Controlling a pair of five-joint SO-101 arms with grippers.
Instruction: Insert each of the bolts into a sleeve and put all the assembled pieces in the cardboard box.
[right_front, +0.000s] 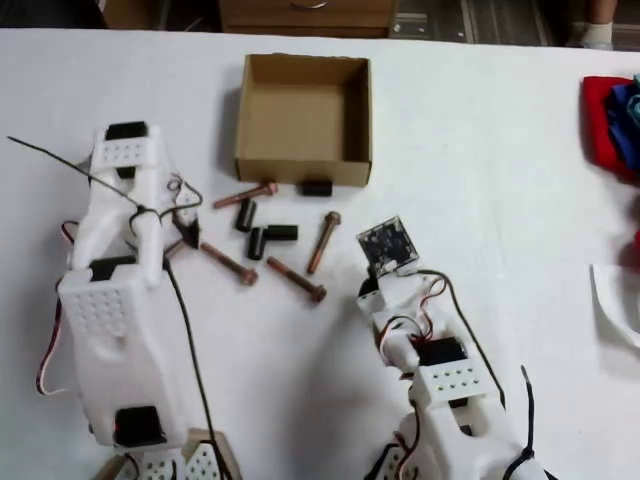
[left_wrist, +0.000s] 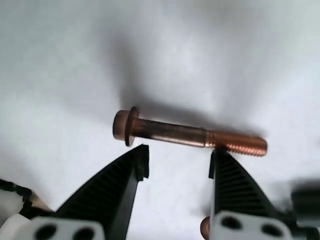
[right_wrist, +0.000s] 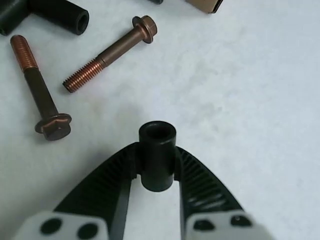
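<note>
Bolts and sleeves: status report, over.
Left claw open over a bolt. Right claw shut on a sleeve. Loose sleeve lies by the cardboard box.

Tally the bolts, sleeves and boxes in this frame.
Bolts: 4 sure; a copper bit by the left gripper may be a fifth
Sleeves: 5, one held by the right gripper
Box: 1
Total: 10 sure

The brown cardboard box (right_front: 300, 171) stands open on top, so I can come in from above. Just before its near wall, copper-coloured metal bolts (right_front: 323, 242) and short black sleeves (right_front: 246, 215) crowd my way. The white table (right_front: 480, 150) right of the box gives me room to pass.
</note>
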